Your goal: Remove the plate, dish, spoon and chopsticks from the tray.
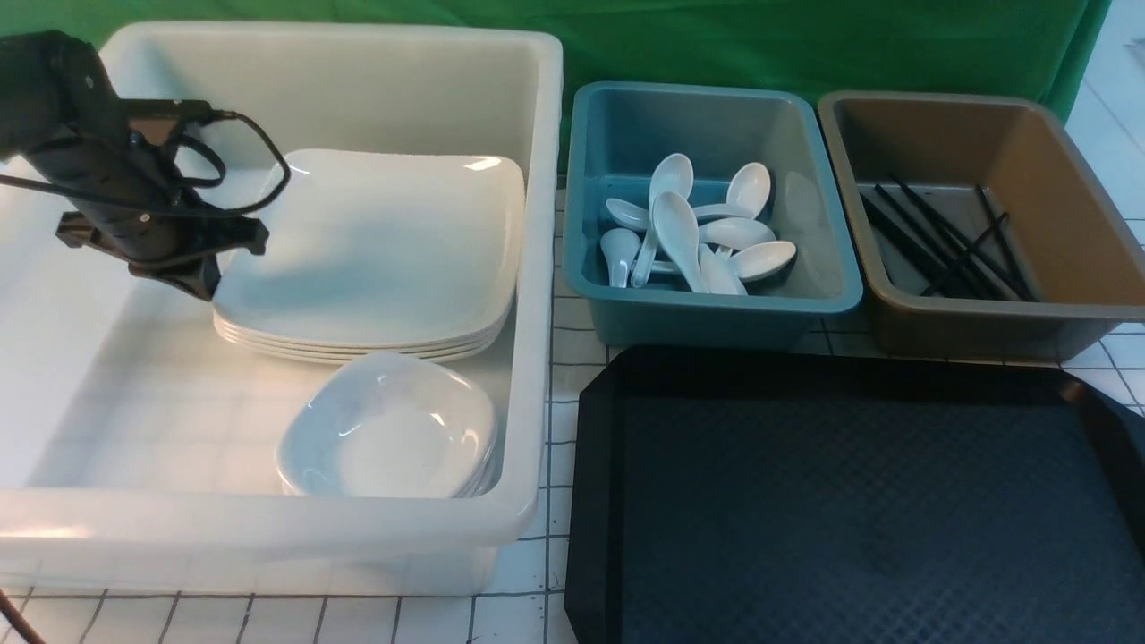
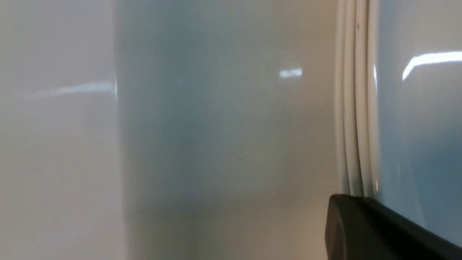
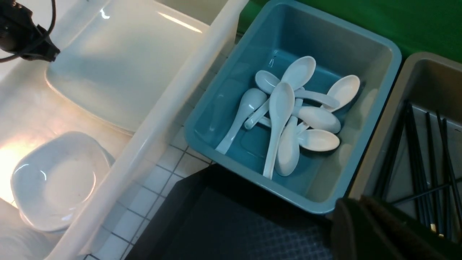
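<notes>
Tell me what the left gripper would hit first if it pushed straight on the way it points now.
Most likely the white tub's floor, right beside the stack of plates. The left gripper points down at the stack's edge, so it might graze that rim instead; depth is unclear.

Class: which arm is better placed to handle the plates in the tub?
Left: its tool is inside the white tub beside the plates; the right tool hangs over by the brown bin.

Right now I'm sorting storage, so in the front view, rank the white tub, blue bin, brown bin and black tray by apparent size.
1. white tub
2. black tray, cut off by the frame and nearest the camera
3. blue bin and brown bin: look alike, unranked
</notes>
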Controlling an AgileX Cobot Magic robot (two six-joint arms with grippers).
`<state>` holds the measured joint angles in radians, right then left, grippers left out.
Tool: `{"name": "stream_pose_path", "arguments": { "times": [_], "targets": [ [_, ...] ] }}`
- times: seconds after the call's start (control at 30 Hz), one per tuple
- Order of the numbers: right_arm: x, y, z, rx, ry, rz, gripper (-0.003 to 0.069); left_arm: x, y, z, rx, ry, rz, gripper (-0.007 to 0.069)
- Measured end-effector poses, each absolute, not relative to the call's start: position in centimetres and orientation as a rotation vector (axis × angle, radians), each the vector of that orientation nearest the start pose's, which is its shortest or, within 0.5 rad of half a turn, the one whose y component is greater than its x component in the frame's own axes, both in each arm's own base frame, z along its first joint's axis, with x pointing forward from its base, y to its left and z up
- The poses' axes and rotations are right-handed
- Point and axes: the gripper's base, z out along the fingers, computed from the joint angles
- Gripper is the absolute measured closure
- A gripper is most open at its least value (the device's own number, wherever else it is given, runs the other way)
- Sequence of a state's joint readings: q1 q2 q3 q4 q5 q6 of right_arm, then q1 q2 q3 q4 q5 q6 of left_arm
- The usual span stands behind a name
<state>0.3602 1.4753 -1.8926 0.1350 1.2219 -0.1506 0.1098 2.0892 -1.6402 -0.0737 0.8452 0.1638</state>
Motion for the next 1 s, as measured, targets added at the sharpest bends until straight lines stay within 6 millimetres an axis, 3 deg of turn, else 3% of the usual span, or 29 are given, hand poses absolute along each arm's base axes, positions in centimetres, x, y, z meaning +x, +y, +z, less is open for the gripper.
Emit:
{"name": "stream_pose_path", "arguments": {
  "times": [0.1, 0.2, 0.33, 0.37, 0.4, 0.43, 0.47, 0.57, 0.6, 0.67, 0.7, 0.73, 0.77, 0.83, 0.87, 0.9, 1.0],
  "targets": [
    [26.6, 11.2, 48.9, -0.596, 2.215, 0.276, 0.0629, 43.9, 4.2, 22.0, 0.004, 2.747, 0.003, 0.0625],
    [26.6, 11.2, 48.9, -0.6, 2.214, 0.274, 0.0626, 42.8, 4.2, 25.7, -0.007, 2.668, 0.016, 0.0625],
    [26.0, 10.4, 49.6, -0.571, 2.195, 0.199, 0.0631, 39.8, 2.1, 32.6, 0.025, 2.526, -0.152, 0.0625],
    [26.0, 10.3, 49.6, -0.567, 2.196, 0.192, 0.0632, 39.8, 1.9, 32.6, 0.024, 2.528, -0.168, 0.0625],
    [25.2, 9.5, 50.3, -0.527, 2.175, 0.133, 0.0642, 37.9, -0.1, 35.8, 0.108, 2.454, -0.243, 0.0625],
    [25.1, 9.3, 50.4, -0.517, 2.173, 0.124, 0.0644, 37.7, -0.6, 36.1, 0.128, 2.447, -0.253, 0.0625],
    [24.1, 8.7, 51.2, -0.492, 2.146, 0.094, 0.065, 36.0, -2.4, 38.4, 0.201, 2.385, -0.275, 0.0625],
    [21.0, 7.2, 53.3, -0.446, 2.066, 0.071, 0.065, 31.9, -6.8, 42.3, 0.348, 2.295, -0.276, 0.0625],
    [20.8, 7.1, 53.4, -0.444, 2.06, 0.07, 0.065, 31.4, -6.9, 42.6, 0.347, 2.292, -0.278, 0.0625],
    [17.2, 5.6, 54.8, -0.414, 1.961, 0.071, 0.0652, 28.4, -8.6, 44.3, 0.405, 2.28, -0.236, 0.0625],
    [17.3, 5.6, 54.9, -0.411, 1.956, 0.071, 0.0652, 28.2, -8.7, 44.4, 0.413, 2.273, -0.231, 0.0625],
    [14.8, 4.7, 55.2, -0.386, 1.878, 0.076, 0.0652, 26.2, -9.1, 45.4, 0.43, 2.244, -0.217, 0.0625],
    [13.6, 4.2, 55.5, -0.371, 1.831, 0.082, 0.0652, 25.5, -9.4, 45.7, 0.447, 2.225, -0.214, 0.0625],
    [11.9, 3.5, 54.8, -0.353, 1.777, 0.085, 0.0653, 23.8, -9.6, 46.0, 0.464, 2.191, -0.227, 0.0625],
    [9.7, 2.6, 53.8, -0.32, 1.701, 0.099, 0.0653, 21.6, -9.5, 46.4, 0.472, 2.134, -0.257, 0.0625],
    [8.6, 2.2, 53.2, -0.309, 1.662, 0.104, 0.0653, 20.5, -9.4, 46.3, 0.473, 2.116, -0.272, 0.0625],
    [4.5, 0.6, 49.5, -0.272, 1.502, 0.103, 0.0653, 16.7, -8.3, 45.2, 0.444, 2.017, -0.33, 0.0625]
  ]
}}
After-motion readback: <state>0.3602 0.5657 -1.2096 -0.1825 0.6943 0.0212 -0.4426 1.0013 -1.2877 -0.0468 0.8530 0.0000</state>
